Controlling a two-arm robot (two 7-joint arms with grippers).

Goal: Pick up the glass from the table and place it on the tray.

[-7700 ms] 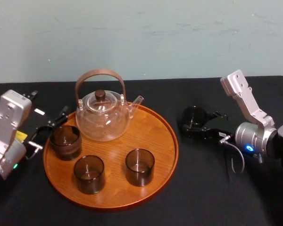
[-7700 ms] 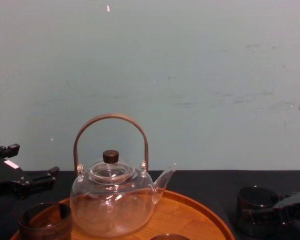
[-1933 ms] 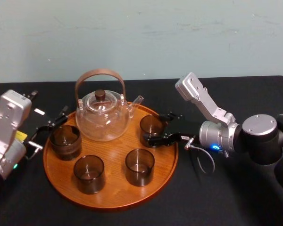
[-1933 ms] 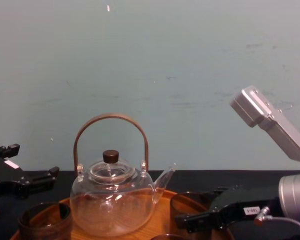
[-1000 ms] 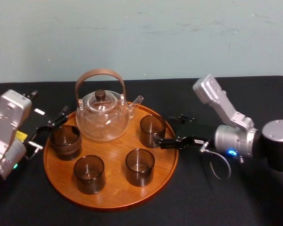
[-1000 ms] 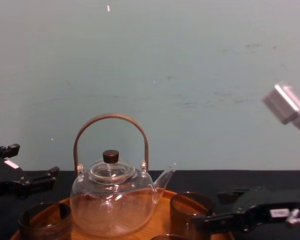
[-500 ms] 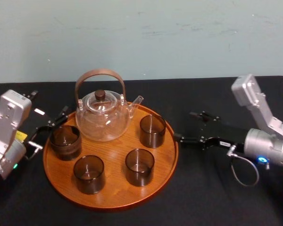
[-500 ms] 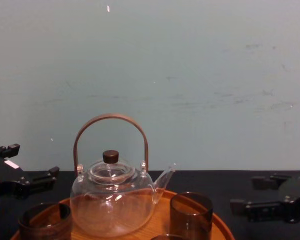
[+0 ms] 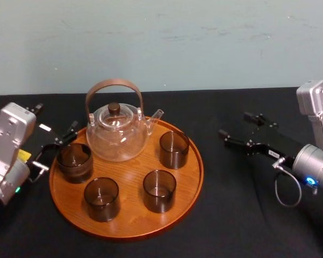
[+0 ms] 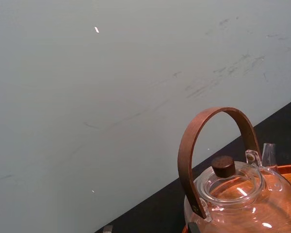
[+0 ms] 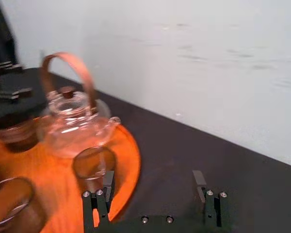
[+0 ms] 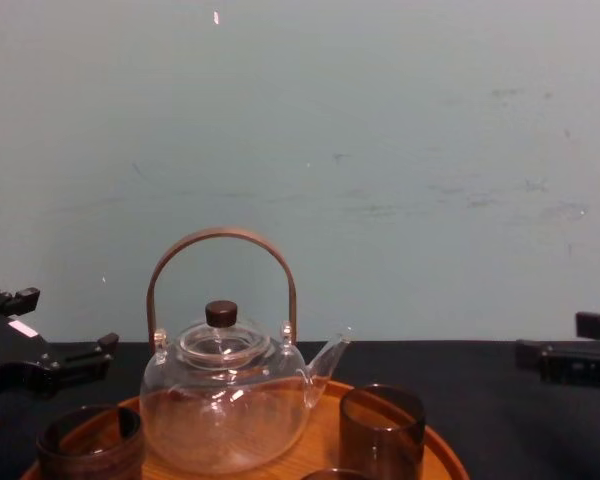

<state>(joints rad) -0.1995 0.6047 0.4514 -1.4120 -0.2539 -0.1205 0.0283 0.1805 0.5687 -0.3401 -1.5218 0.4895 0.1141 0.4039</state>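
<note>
Smoked-brown glass (image 9: 174, 149) stands upright on the tray (image 9: 132, 214), at the right rear, just beside the teapot (image 9: 117, 137) spout and apart from the nearest other glass (image 9: 159, 190). Placement is judged complete.

Right gripper (image 9: 236, 126) hangs over the black table (image 9: 231, 215), well clear of the tray rim, jaws spread wide and holding nothing. Left gripper (image 9: 55, 149) sits parked at the tray's left edge, jaws apart, also empty.

Handling assessment: the glass looks light, rigid, thin-walled and smooth, so likely slippery and breakable. It has no handle and 1 sensible hold: across the straight side wall near mid-height, with moderate squeeze, kept vertical.
</note>
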